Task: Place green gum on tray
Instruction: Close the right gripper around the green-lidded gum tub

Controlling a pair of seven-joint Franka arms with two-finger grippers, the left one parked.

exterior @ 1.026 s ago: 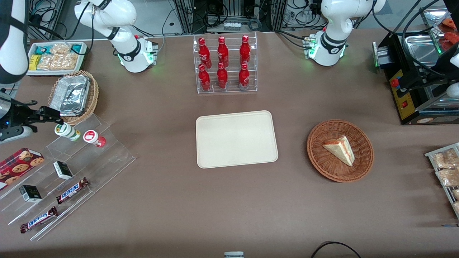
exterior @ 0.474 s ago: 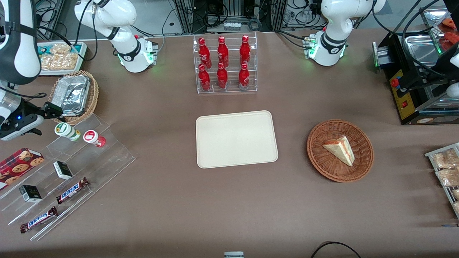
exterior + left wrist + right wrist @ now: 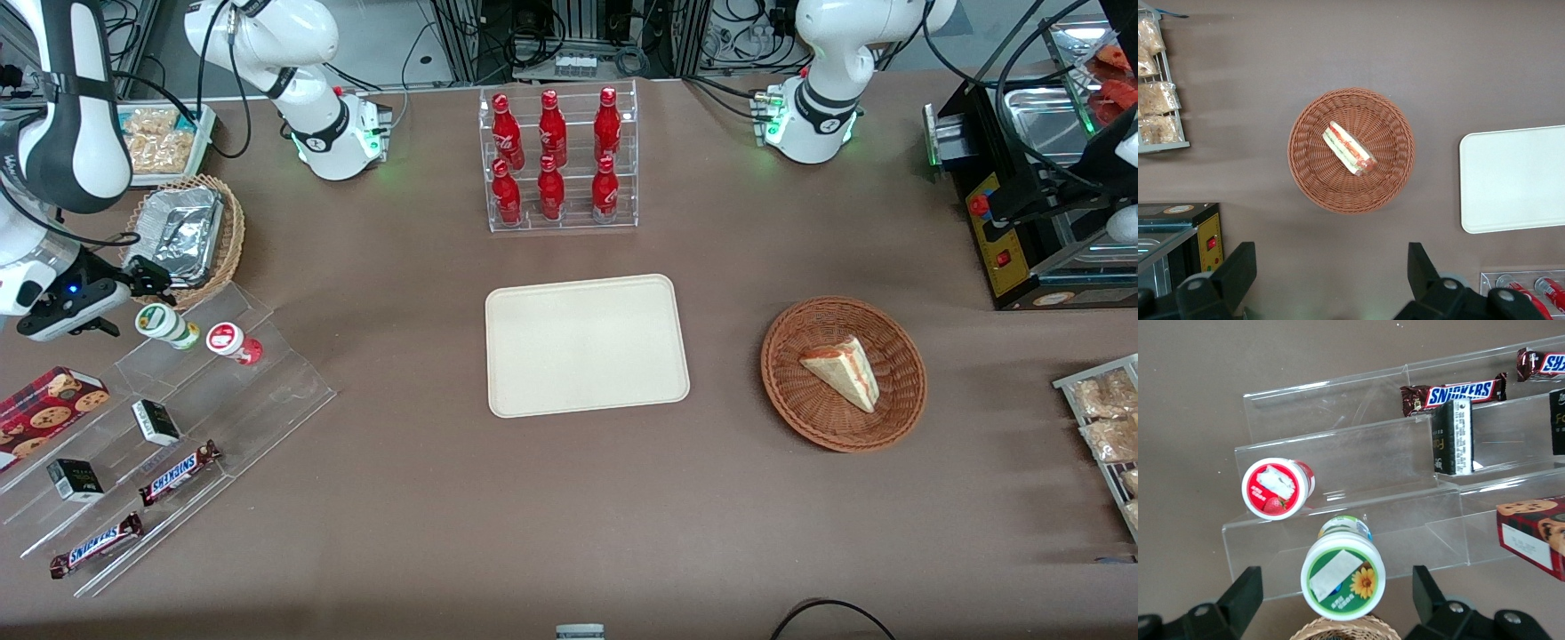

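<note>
Hovering gripper [image 3: 1338, 590] w/ fingers [image 3: 1238, 597] spread above green gum [image 3: 1343, 583], Snickers bar [image 3: 1453, 393] nearby

The wrist view cuts off the cookie box [image 3: 1535, 535].

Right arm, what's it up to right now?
It's going for the green gum, which sits on the clear tiered stand beside the red-lidded canister. The gripper hovers just above the gum, fingers open on either side of its lid, not yet closed on it. The tray at mid-table has nothing on it.
</note>
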